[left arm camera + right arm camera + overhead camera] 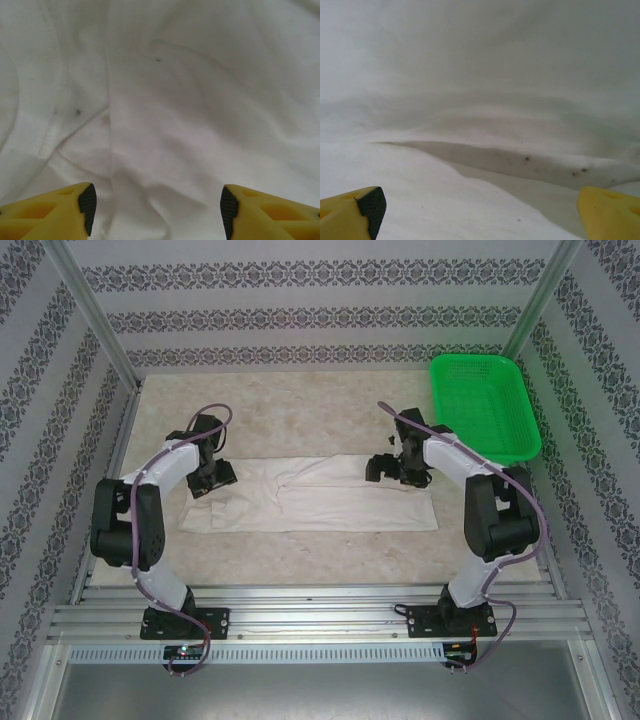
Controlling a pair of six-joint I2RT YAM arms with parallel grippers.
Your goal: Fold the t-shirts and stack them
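Open and empty, the left claw (157, 212) and right claw (480, 212) hang over the t-shirt (330, 502); a shallow pinch might catch one layer, spoiling the fold.

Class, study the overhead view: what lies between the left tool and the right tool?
The white t-shirt, lying as a long band, spans the stretch from the left tool to the right tool, as the top external view shows.
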